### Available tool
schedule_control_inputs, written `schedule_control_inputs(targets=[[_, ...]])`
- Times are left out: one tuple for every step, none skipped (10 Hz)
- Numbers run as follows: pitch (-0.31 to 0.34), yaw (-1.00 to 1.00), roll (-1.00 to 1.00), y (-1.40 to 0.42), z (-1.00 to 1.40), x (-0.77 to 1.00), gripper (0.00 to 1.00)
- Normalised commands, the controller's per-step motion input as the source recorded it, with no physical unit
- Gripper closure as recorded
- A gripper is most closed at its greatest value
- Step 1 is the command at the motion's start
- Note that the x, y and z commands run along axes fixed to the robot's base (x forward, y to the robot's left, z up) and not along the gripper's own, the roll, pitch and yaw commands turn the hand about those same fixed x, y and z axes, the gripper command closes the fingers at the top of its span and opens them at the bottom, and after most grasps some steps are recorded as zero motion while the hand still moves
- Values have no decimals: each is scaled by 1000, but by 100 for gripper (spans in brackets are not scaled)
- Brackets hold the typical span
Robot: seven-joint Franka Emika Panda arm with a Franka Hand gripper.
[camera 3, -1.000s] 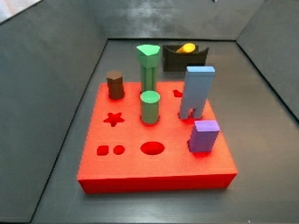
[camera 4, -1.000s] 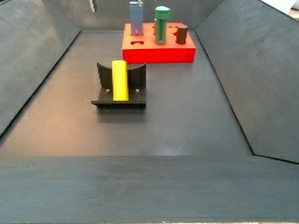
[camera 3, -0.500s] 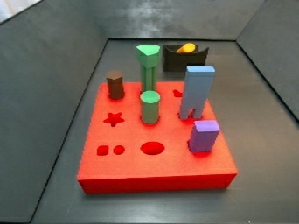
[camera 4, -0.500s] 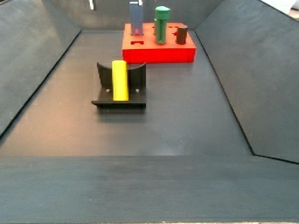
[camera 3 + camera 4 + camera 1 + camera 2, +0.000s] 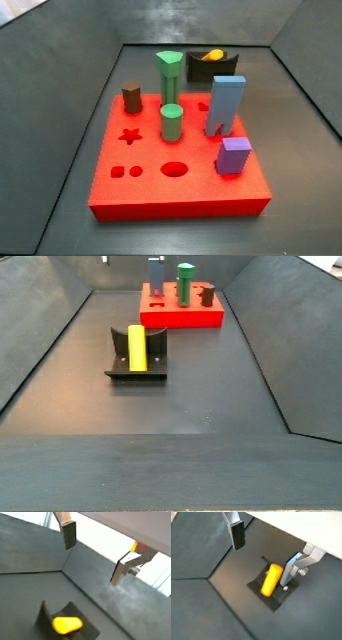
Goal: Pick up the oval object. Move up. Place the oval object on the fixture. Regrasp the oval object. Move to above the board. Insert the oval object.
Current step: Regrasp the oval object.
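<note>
Regrasp pending, by the look of it. Lying along the curved cradle of the fixture [image 5: 135, 375], left of the board [image 5: 187, 320] in a side view: the oval object [image 5: 135, 346], yellow, on its side, free of any grip. Hanging above it in both wrist views: the gripper [image 5: 262, 564], jaws spread wide with nothing between them.

To do it well:
- Centre the open jaws over the middle of the peg's length, one pad to each long flank, not over an end.
- Square the wrist to the peg's axis first; in a wrist view the peg [image 5: 272, 579] sits closer to one silver finger [image 5: 291, 571] than to the dark-padded one [image 5: 237, 536], so shift across before descending.
- Descend straight, stop short of the fixture's upright walls, then close gently; a rounded section probably rolls under an off-centre pinch.

Differences between views:
- Wrist views: the jaws themselves. Just a tip at the top edge of one side view.
- A wrist view [image 5: 67, 624]: the peg's rounded end face, nestled in the dark cradle [image 5: 45, 613].
- A side view [image 5: 214, 55]: just a yellow sliver atop the fixture [image 5: 201, 70] behind the board [image 5: 174, 198], but also the free holes in the red face, among them an oval slot [image 5: 175, 169].
- Across that board: brown peg [image 5: 131, 97], two green pegs [image 5: 170, 123], blue block [image 5: 227, 104], purple block [image 5: 235, 156].
</note>
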Motion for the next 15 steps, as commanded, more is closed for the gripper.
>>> schedule_control_inputs(targets=[[84,65,1000,-36,-11,79,0],[110,86,889,-35,-9,82,0],[111,96,692,-38,-15,83,0],[105,111,497,-38,-15,82,0],[94,123,337,-27,-8,78,0],[67,137,219,-25,-4,66,0],[121,38,146,74,-1000,29,0],[105,45,136,75,-1000,31,0],[72,73,115,71,-1000,41,0],[35,98,80,66,-1000,51,0],[6,106,62,65,-1000,57,0],[-26,106,56,61,-1000,64,0],[-46,97,60,57,-1000,72,0],[-67,78,69,50,-1000,87,0],[-76,57,75,45,-1000,95,0]])
